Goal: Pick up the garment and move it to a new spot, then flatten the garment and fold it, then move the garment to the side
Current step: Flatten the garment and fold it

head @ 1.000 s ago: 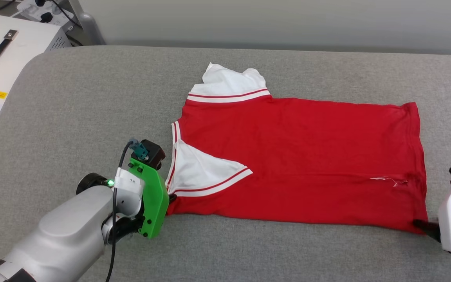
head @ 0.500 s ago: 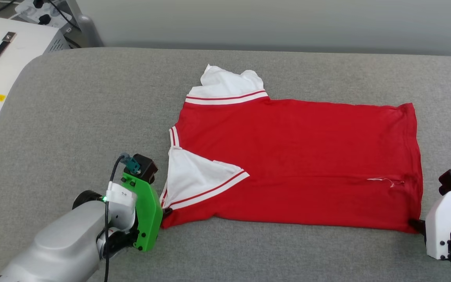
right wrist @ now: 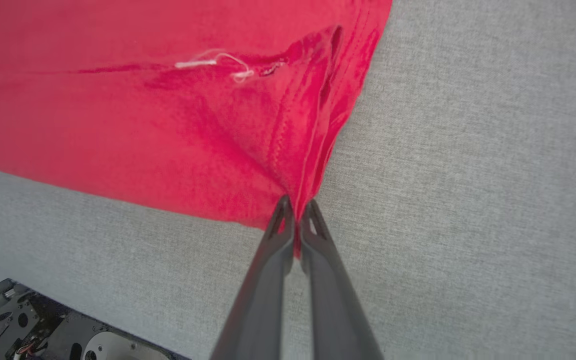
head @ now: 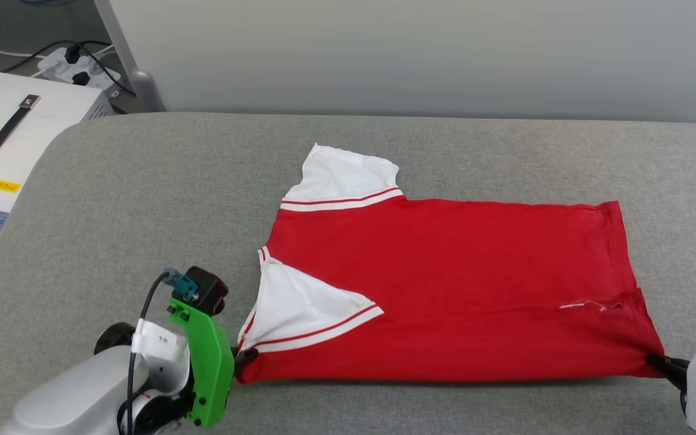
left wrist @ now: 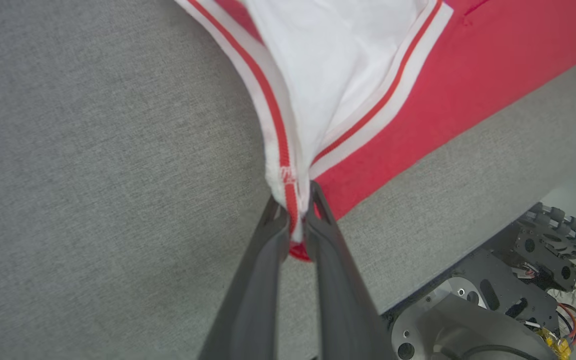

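The garment (head: 444, 284), a red T-shirt with white sleeves and striped trim, lies flat and sideways on the grey padded table (head: 142, 199), collar end to the left. My left gripper (head: 244, 355) is shut on its near left corner, pinching the striped shoulder trim (left wrist: 288, 200) between its dark fingers (left wrist: 263, 270). At the near right corner my right gripper (head: 656, 361) is shut on the red hem (right wrist: 298, 200). The white near sleeve (head: 299, 308) is folded over the red body; the far sleeve (head: 342, 175) sticks out toward the back.
A white equipment box (head: 9, 133) with a black handle stands off the table's far left, with a power strip (head: 76, 66) and cables behind it. A pale wall (head: 420, 54) runs behind the table. The robot's wheeled base (left wrist: 518, 280) shows below the table's near edge.
The right gripper has shut on the hem corner. Both grippers now hold the shirt's near edge, which looks straighter. The head camera has tilted, shifting the whole picture downward.
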